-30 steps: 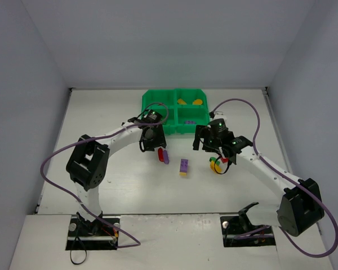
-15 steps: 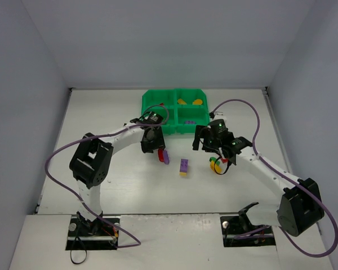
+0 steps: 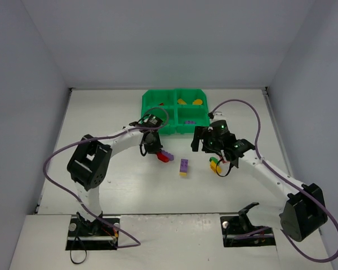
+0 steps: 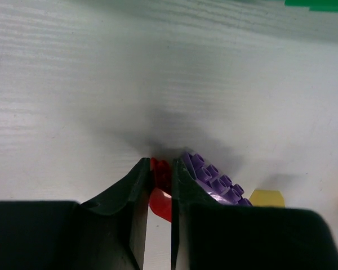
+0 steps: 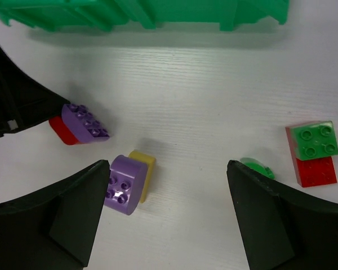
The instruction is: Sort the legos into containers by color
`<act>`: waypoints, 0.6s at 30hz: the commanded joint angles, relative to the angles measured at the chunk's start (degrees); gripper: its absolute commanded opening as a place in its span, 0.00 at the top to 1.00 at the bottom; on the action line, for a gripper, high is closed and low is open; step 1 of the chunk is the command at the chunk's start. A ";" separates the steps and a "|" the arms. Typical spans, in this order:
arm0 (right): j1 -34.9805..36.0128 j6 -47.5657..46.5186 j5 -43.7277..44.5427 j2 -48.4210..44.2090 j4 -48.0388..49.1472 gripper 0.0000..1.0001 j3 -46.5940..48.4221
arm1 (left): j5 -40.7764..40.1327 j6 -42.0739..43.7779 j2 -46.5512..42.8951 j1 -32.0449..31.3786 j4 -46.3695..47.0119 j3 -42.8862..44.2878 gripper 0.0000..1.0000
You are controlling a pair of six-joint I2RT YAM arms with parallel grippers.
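Left wrist view shows the left gripper [image 4: 160,165] clamped on a small red brick [image 4: 161,203] low over the white table [image 4: 73,84], with a studded purple brick [image 4: 214,183] just beside its right finger. Nearby, the right gripper [image 5: 168,165] hangs with jaws wide apart above a purple-and-yellow brick [image 5: 125,184] and a green-on-red stack [image 5: 312,149], all lying just short of the bright green tray [image 5: 158,11].

red lego [image 4: 160,198] — mostly hid., tray [image 5: 158,11] cropped
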 commanded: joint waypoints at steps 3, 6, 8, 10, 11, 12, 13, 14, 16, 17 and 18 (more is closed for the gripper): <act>1.29 -7.01 -11.22 -3.75 6.45 0.19 2.68 | -0.55 5.59 -12.18 -0.43 6.17 -3.38 1.00; 1.29 -9.21 -14.15 -2.43 6.45 0.18 4.26 | -2.49 9.46 -16.50 -0.35 7.40 -5.23 1.00; 1.37 -9.82 -17.40 -1.21 6.72 0.18 4.61 | -3.28 10.88 -18.43 -0.26 7.93 -6.28 1.00; 1.72 -10.26 -20.99 0.11 6.98 0.18 4.97 | -2.76 13.08 -19.66 -0.26 10.11 -7.42 1.00; 1.90 -10.62 -22.32 0.47 7.76 0.17 5.05 | -2.41 13.52 -20.97 -0.26 10.91 -8.82 1.00; 1.90 -10.62 -23.90 1.00 9.42 0.17 5.14 | -2.23 14.66 -21.60 -0.26 11.70 -9.45 1.00; 1.90 -10.62 -25.22 1.35 9.79 0.17 5.49 | -2.06 15.10 -22.21 -0.26 13.02 -9.97 1.00; 1.90 -10.44 -28.01 2.14 10.14 0.16 5.67 | -1.97 15.54 -23.52 -0.26 13.73 -11.11 1.00; 1.90 -10.09 -31.02 3.10 11.11 0.15 6.46 | -1.70 17.56 -24.76 -0.35 15.83 -12.17 1.00; 1.90 -9.92 -33.38 4.24 11.29 0.15 7.51 | -1.70 18.09 -25.99 -0.35 16.36 -12.61 1.00; 1.99 -9.74 -34.80 4.86 11.64 0.15 7.95 | -1.70 19.05 -26.52 -0.35 16.89 -13.31 1.00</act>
